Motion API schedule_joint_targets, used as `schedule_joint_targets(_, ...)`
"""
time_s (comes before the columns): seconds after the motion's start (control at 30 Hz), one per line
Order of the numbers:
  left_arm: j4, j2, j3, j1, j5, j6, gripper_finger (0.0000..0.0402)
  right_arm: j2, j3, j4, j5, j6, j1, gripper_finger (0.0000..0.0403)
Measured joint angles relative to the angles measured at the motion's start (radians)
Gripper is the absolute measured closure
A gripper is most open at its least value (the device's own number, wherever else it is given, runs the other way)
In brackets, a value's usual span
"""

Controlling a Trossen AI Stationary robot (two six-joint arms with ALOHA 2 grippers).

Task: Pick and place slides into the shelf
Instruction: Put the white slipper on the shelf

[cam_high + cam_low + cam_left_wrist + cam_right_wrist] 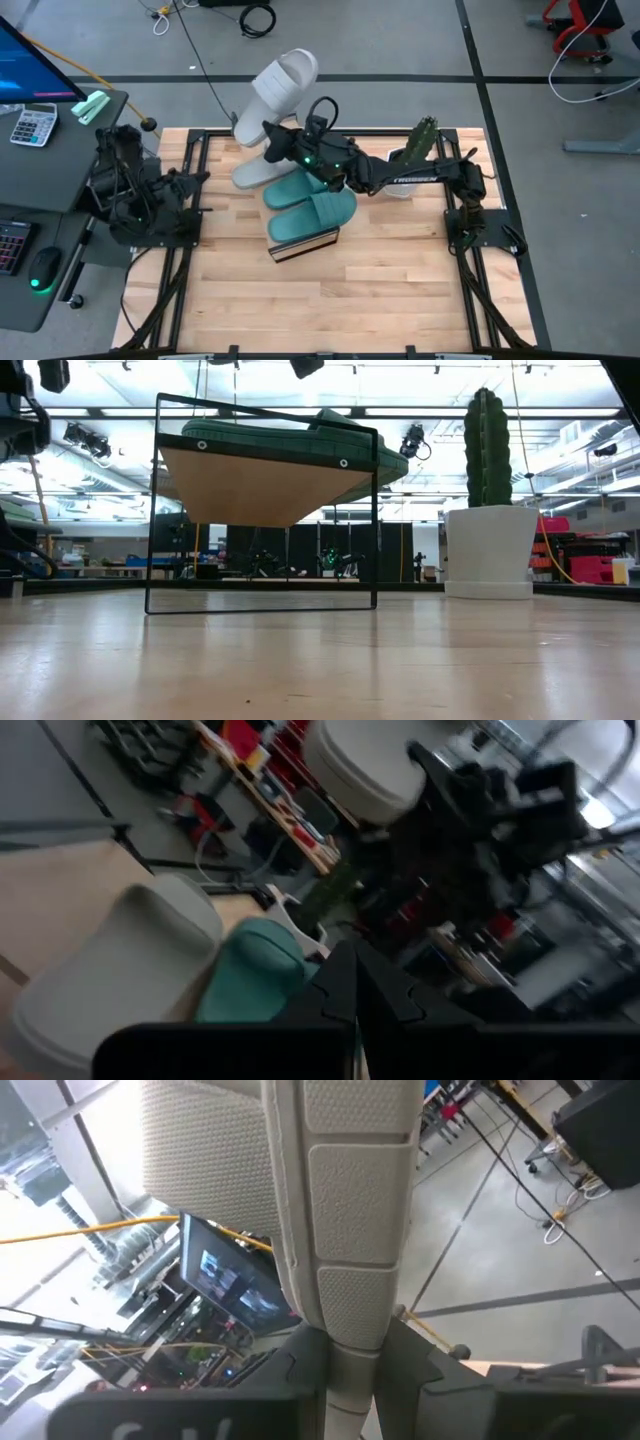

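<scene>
High view: left gripper [190,180], shut and empty, waits at the tabletop's [400,300] left edge. The shelf [305,243], mid-table, carries two teal slides [312,205] and one grey slide [262,170]. The right gripper [272,133] grips the last grey slide [284,80] over the far edge, long axis angled outward; the shelf lies nearward from it.

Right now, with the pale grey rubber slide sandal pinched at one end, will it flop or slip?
Probably stiff: the pale grey rubber slide sandal juts out straight from the right gripper without sagging. Its textured sole likely resists slipping. It seems light, though the end-only grip could let it pivot.
</scene>
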Motion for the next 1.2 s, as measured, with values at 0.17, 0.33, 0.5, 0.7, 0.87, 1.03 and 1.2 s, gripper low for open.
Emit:
schedule_joint_targets(0.17,0.066,0.000,0.000,-0.053,0.000,0.045,0.0396,-0.007,0.000,0.001,-0.012,-0.031,-0.017,0.0348)
schedule_joint_targets(0.33,0.472,0.007,0.003,-0.030,0.043,0.686,0.0396,-0.007,0.000,0.000,-0.038,-0.035,-0.028,0.0348)
schedule_joint_targets(0.5,0.794,0.005,0.003,-0.030,0.519,1.213,0.0393,-0.008,0.000,-0.002,-0.058,-0.039,-0.027,0.0348)
schedule_joint_targets(0.7,1.072,0.003,-0.040,-0.017,0.959,1.554,0.0397,-0.008,0.000,-0.003,-0.079,-0.038,-0.026,0.0348)
schedule_joint_targets(0.87,1.394,-0.031,-0.114,0.063,1.188,1.727,0.0392,-0.008,0.000,-0.003,-0.085,-0.045,-0.017,0.0348)
schedule_joint_targets(1.03,1.664,-0.068,-0.219,0.195,1.463,1.789,0.0396,-0.008,0.000,-0.003,-0.086,-0.042,-0.007,0.0348)
schedule_joint_targets(1.2,1.711,-0.075,-0.290,0.355,1.497,1.752,0.0390,-0.008,0.000,-0.003,-0.086,-0.046,-0.002,0.0348)
